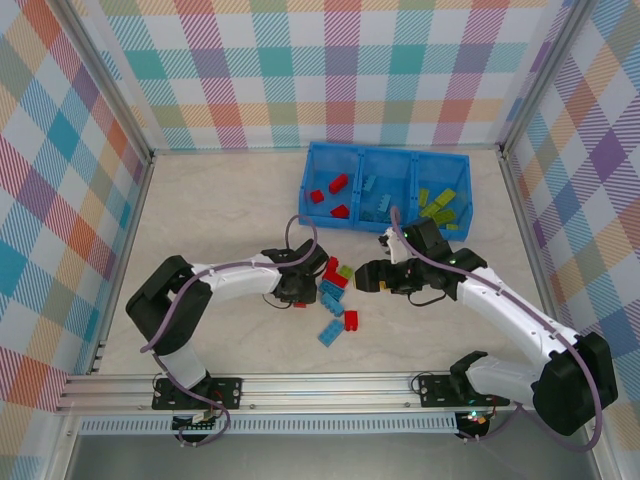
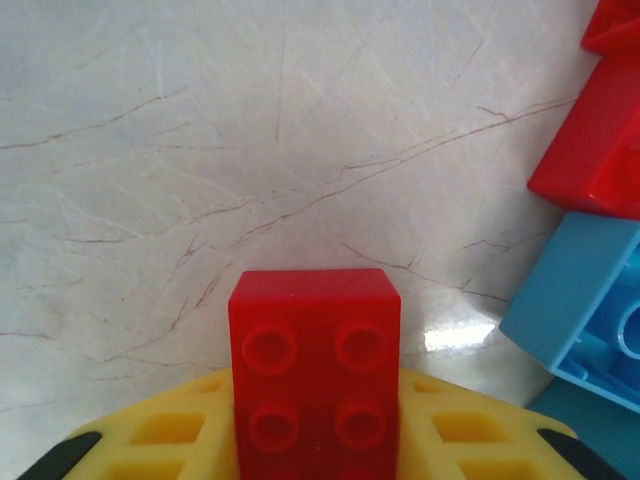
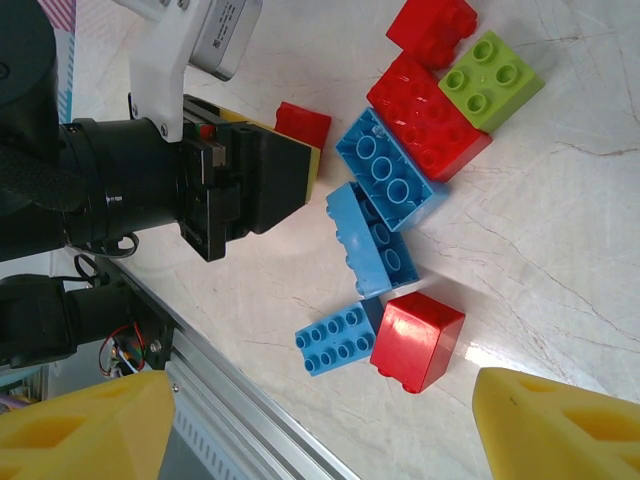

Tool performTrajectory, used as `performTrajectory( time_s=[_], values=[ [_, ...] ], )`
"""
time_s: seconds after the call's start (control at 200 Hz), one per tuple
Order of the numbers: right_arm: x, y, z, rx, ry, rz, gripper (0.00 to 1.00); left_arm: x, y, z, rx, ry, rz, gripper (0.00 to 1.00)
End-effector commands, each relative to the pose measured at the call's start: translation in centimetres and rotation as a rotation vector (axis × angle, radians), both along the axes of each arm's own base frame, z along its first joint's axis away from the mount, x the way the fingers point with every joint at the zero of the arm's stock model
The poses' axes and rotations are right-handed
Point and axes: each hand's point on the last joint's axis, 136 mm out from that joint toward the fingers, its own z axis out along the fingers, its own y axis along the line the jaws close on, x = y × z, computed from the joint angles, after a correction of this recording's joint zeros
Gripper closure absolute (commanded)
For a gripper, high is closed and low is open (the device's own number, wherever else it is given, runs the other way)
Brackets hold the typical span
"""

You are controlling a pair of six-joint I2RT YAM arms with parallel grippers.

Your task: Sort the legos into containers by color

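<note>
My left gripper (image 2: 315, 445) is shut on a red lego (image 2: 315, 365), its yellow fingers (image 2: 170, 430) on both sides of it, low over the table. That gripper (image 1: 297, 290) sits just left of a loose pile of legos: red (image 1: 337, 273), lime green (image 1: 346, 270) and light blue (image 1: 331, 296). My right gripper (image 1: 366, 276) stands open right of the pile with nothing between its fingers (image 3: 560, 430). Below it lie a red lego (image 3: 418, 340) and a small blue lego (image 3: 338, 342). The containers (image 1: 310, 185) hold red legos on the left, blue in the middle, green on the right.
The blue bin stands at the back of the table near the rear wall. The table's metal front rail (image 3: 250, 420) runs by the arm bases. Checked walls enclose both sides. Bare marble tabletop (image 1: 220, 210) lies left of the bin.
</note>
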Motion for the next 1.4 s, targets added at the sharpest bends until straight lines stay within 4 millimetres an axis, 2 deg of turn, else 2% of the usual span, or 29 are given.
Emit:
performTrajectory(
  time_s=[0.0, 0.085, 0.225, 0.3, 0.39, 0.475, 0.48, 0.565, 0.66, 0.755, 0.845, 0.925, 1.015, 1.08, 1.175, 1.245, 1.395],
  values=[
    [0.0, 0.8, 2.3, 0.065, -0.046, 0.022, 0.21, 1.2, -0.2, 2.9, -0.034, -0.085, -0.003, 0.67],
    [0.1, 1.1, 3.3, 0.105, -0.073, 0.021, 0.2, 3.1, -0.3, 6.1, -0.077, -0.17, 0.008, 0.67],
    [0.6, 0.7, 3.9, 0.108, -0.125, -0.018, 0.18, 8.7, -0.7, 12.1, -0.106, -0.361, 0.032, 0.67],
    [0.5, 0.5, 4.1, 0.116, -0.144, -0.025, 0.18, 12.2, -1.1, 14.3, -0.11, -0.448, 0.053, 0.67],
    [0.7, 0.8, 4.9, 0.146, -0.173, -0.02, 0.17, 16.6, -2.0, 15.9, -0.125, -0.516, 0.085, 0.67],
    [0.8, 0.9, 5.5, 0.163, -0.191, -0.021, 0.17, 20.4, -3.3, 16.2, -0.127, -0.554, 0.092, 0.67],
    [0.8, 0.9, 5.5, 0.163, -0.192, -0.022, 0.17, 20.6, -3.4, 15.8, -0.123, -0.548, 0.091, 0.67],
    [0.9, 1.0, 5.9, 0.173, -0.204, -0.021, 0.17, 23.6, -5.0, 15.3, -0.123, -0.545, 0.084, 0.66],
    [1.0, 1.1, 6.1, 0.18, -0.212, -0.018, 0.17, 25.9, -6.1, 14.5, -0.123, -0.539, 0.091, 0.65],
    [1.0, 1.1, 6.3, 0.181, -0.217, -0.014, 0.17, 27.1, -6.6, 13.8, -0.124, -0.524, 0.106, 0.58],
    [1.1, 1.1, 6.3, 0.177, -0.219, -0.015, 0.17, 27.3, -6.7, 13.1, -0.115, -0.498, 0.111, 0.5],
    [1.2, 1.0, 6.0, 0.169, -0.22, -0.017, 0.16, 27.0, -6.5, 13.2, -0.11, -0.488, 0.114, 0.48],
    [1.6, 0.9, 5.5, 0.151, -0.22, -0.033, 0.16, 26.2, -6.5, 15.1, -0.151, -0.501, 0.109, 0.48],
    [2.1, 0.7, 4.9, 0.131, -0.212, -0.058, 0.16, 24.9, -6.3, 16.7, -0.205, -0.501, 0.109, 0.49],
    [3.2, 0.3, 3.4, 0.086, -0.18, -0.131, 0.18, 21.5, -5.9, 19.7, -0.302, -0.508, 0.099, 0.49],
    [3.8, 0.5, 2.2, 0.058, -0.148, -0.161, 0.19, 18.2, -4.9, 21.6, -0.34, -0.535, 0.09, 0.49],
    [4.8, 2.4, -0.3, -0.05, -0.125, -0.157, 0.23, 10.5, -1.3, 24.6, -0.315, -0.622, 0.023, 0.49]
  ],
)
